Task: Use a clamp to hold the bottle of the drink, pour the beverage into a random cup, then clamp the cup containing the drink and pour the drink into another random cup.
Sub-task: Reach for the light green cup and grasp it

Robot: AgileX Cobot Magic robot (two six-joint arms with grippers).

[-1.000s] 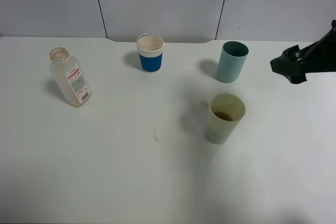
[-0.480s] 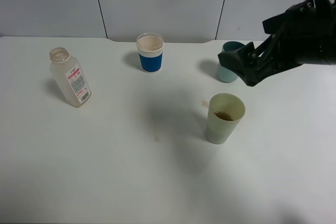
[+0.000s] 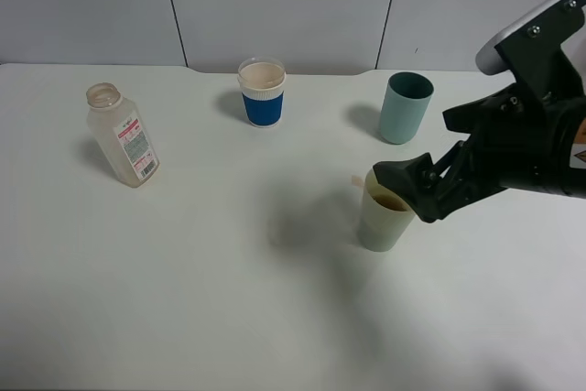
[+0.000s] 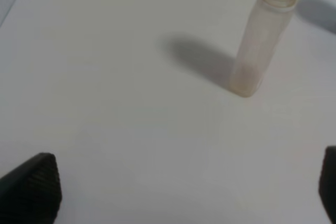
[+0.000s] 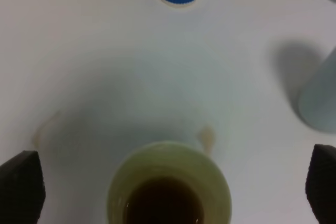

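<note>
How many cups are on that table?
3. A blue-banded white cup stands at the back centre and a teal cup at the back right. A pale yellow-green tumbler holding brown drink stands nearer the front, partly covered by the right gripper. None seem hidden.

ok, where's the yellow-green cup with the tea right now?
The yellow-green cup stands right of centre in the exterior high view, in front of the teal cup, with the open right hand at its rim.
</note>
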